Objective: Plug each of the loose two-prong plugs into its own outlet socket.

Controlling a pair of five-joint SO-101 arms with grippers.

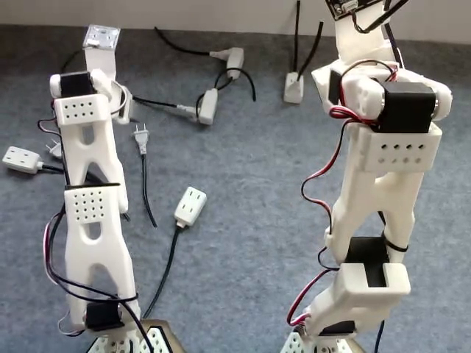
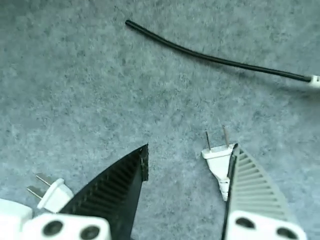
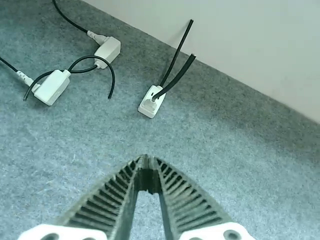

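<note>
Left claw (image 2: 190,150) sits closest to the lens in its wrist view, jaws spread wide, holding nothing. Right claw (image 3: 146,164) is closed on nothing, hanging above the grey table (image 1: 257,169) w/ far socket 3 (image 3: 151,101) ahead of it.

Step in hand, as I read it: first grab of a loose plug (image 2: 218,159). It lies on the table btwn the fingers but off-centre, touching or just beside the pale finger (image 2: 250,185), prongs pointing away from the wrist. To do it well:
- shift the claw sideways so the plug body is centred; closing as is would prob. shove or twist it
- pinch the white body only, not the prongs or cord
- keep prongs sticking out front for the insert
- watch cord drag when lifting
- likely target is the mid-table socket (image 1: 190,206); can't tell which way its slots face, so check before approach

Counts, big to small:
- arms: 2
- sockets: 5 in the high view. Left-edge socket (image 1: 20,159), mid-table socket, then far socket 1 (image 1: 208,107), far socket 2 (image 1: 234,57) and far socket 3. Far sockets 1 and 2 seem to have plugs seated already, not certain.
- loose plugs: 2. The one at the left claw, plus a second plug (image 2: 47,191) by the dark finger (image 2: 120,185), near the left-edge socket.
</note>
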